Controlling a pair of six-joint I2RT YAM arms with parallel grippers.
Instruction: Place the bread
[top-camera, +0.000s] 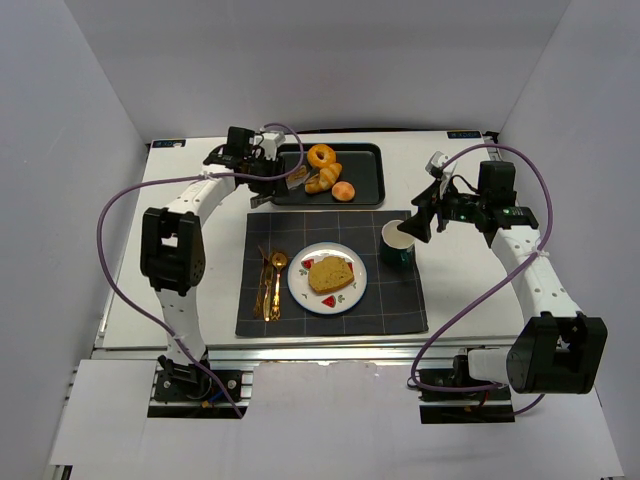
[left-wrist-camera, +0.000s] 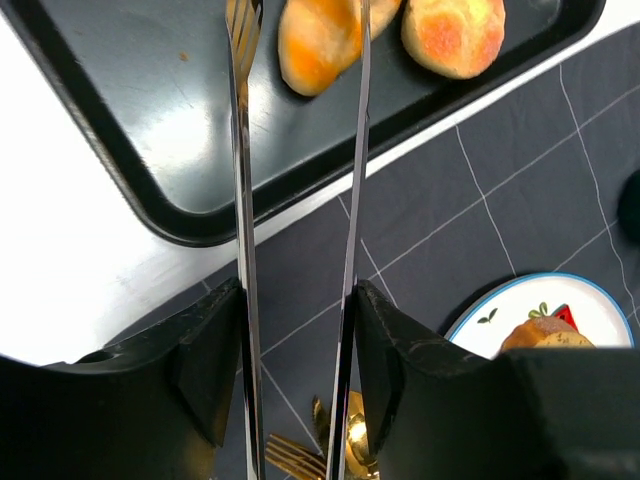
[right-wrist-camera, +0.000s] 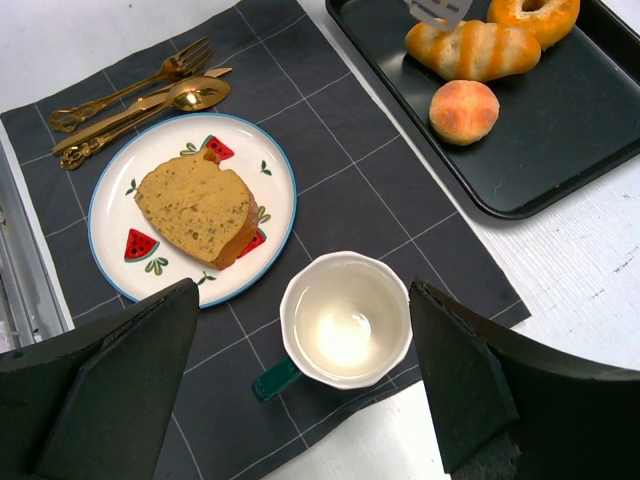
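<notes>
- We see the tongs (left-wrist-camera: 242, 200) clamped between the fingers of the left gripper (left-wrist-camera: 300, 340), their two blades standing a narrow gap apart
- At the tips lies a long roll (left-wrist-camera: 320, 45); the right blade crosses over it, and we cannot tell whether it is pinched or merely straddled
- Just beside the tips, to the right, sits a round bun (left-wrist-camera: 455, 30), both in the black tray (left-wrist-camera: 120, 150); a ring bagel (top-camera: 321, 155) lies beyond
- Back behind the tongs' handle, a bread slice (right-wrist-camera: 200, 205) rests on the plate (right-wrist-camera: 110, 170) on the dark placemat (left-wrist-camera: 470, 200), with gold cutlery (right-wrist-camera: 135, 100) next to it
- Well away from the tongs, the right gripper (right-wrist-camera: 300, 385) hangs with jaws wide above the empty cup (right-wrist-camera: 345, 320)
- We judge one piece as served, and any further roll as not yet lifted from the tray
- We read no brand or writing; the plate shows only watermelon motifs
</notes>
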